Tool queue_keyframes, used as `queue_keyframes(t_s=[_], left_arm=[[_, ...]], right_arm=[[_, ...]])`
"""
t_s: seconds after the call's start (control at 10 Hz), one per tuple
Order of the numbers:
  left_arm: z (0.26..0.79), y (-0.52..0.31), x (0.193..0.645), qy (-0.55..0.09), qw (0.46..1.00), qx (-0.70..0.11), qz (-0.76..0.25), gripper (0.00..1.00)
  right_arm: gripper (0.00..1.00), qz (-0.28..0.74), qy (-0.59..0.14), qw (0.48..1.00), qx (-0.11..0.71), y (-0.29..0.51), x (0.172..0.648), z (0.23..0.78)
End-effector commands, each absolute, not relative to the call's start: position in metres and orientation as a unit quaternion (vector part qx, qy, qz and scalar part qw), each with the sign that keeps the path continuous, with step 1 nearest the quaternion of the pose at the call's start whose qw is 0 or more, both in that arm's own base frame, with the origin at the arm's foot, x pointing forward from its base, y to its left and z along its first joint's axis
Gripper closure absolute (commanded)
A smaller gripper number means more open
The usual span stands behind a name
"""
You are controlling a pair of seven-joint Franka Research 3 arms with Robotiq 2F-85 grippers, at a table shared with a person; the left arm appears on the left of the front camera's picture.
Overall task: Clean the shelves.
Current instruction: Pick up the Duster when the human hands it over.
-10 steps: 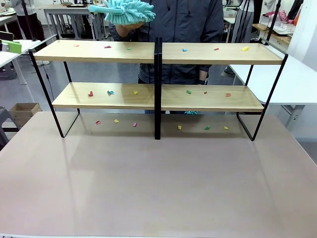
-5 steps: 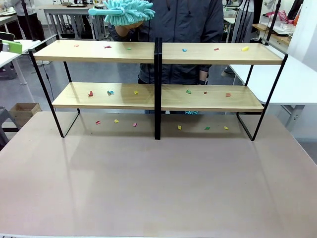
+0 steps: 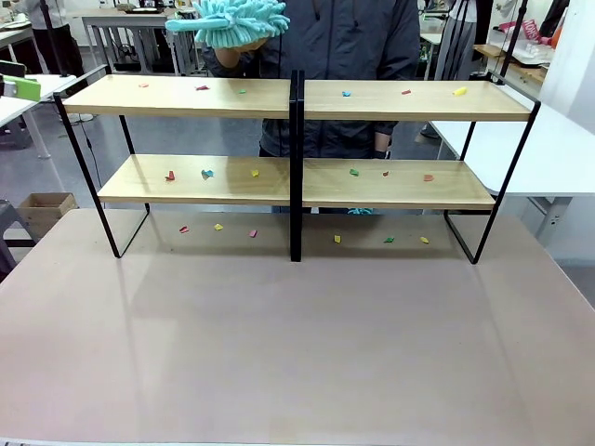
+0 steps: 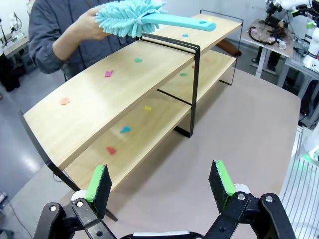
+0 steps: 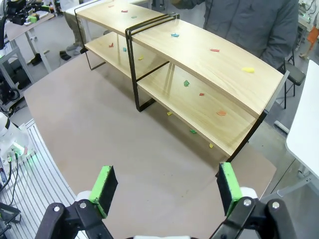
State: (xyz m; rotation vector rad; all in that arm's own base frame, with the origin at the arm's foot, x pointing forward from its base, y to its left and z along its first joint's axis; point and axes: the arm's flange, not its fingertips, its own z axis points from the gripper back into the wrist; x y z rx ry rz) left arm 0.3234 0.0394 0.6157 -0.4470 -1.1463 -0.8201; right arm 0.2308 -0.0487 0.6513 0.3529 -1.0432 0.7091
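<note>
The shelves [image 3: 186,96] stand across the far half of the table: two light wooden boards on a thin black frame with a black central post [image 3: 296,167]. Small coloured scraps [image 3: 346,93] lie on both boards and on the table under the rack. Behind the rack a person's hand holds a turquoise fluffy duster [image 3: 232,20] above the top board's left half; the same duster [image 4: 130,19] appears in the left wrist view. My left gripper [image 4: 159,183] is open over the table near the rack's left end. My right gripper [image 5: 167,186] is open, high above the table's right side.
The brown table [image 3: 297,344] stretches bare in front of the rack. A white table [image 3: 558,149] stands to the right and a cardboard box [image 3: 42,209] sits on the floor at left. The person in a grey jacket [image 3: 353,37] stands right behind the rack.
The person's hand has lowered the duster slightly and shifted it a little; the rack and scraps have not moved.
</note>
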Motion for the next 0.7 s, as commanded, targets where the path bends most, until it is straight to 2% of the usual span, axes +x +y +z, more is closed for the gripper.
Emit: queue_keyframes(t_s=[0.0, 0.2, 0.4, 0.6], left_arm=[[0.616, 0.038, 0.324, -0.524, 0.737, -0.204, -0.375, 0.0], [0.616, 0.039, 0.323, -0.522, 0.739, -0.204, -0.374, 0.0], [0.629, 0.045, 0.359, -0.519, 0.718, -0.292, -0.359, 0.0], [0.642, 0.048, 0.422, -0.487, 0.704, -0.416, -0.306, 0.0]], right_arm=[[0.0, 0.33, -0.485, 0.793, 0.164, -0.048, 0.231, 0.652], [0.0, 0.33, -0.485, 0.793, 0.164, -0.048, 0.231, 0.652], [0.0, 0.33, -0.485, 0.793, 0.164, -0.048, 0.231, 0.652], [0.0, 0.33, -0.485, 0.793, 0.164, -0.048, 0.231, 0.652]])
